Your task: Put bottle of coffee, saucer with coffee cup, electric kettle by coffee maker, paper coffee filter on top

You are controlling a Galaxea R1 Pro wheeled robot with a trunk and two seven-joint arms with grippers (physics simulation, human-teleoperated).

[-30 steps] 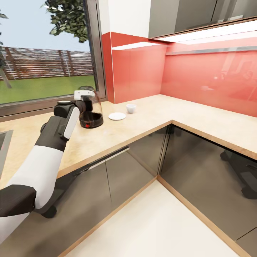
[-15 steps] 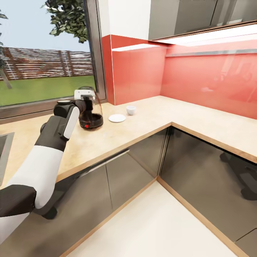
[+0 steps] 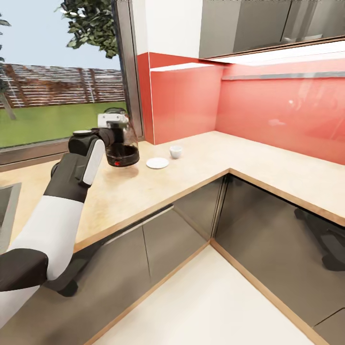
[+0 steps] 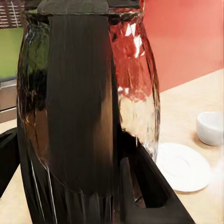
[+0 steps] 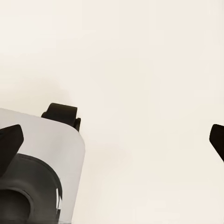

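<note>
We hold the electric kettle (image 3: 120, 141) off the desk (image 3: 201, 163) in our left pincer (image 3: 109, 130), closed on the kettle's black loop handle; in the left wrist view the glass jug (image 4: 88, 116) sits between the two dark fingers (image 4: 144, 186). The kettle hangs above the stretch of desk that runs under the window, near its back edge. Just beside it, toward the inner corner, the saucer (image 3: 157, 163) lies flat on the wood grain, and the coffee cup (image 3: 176, 152) stands on the desk close behind the saucer, apart from it. Our right pincer (image 5: 112, 140) points at the pale floor with its fingers spread wide and nothing between them. We judge the job barely begun: the kettle is in transit, the cup is not yet on the saucer, and the coffee maker, the bottle of coffee and the paper filter all remain to be dealt with.
</note>
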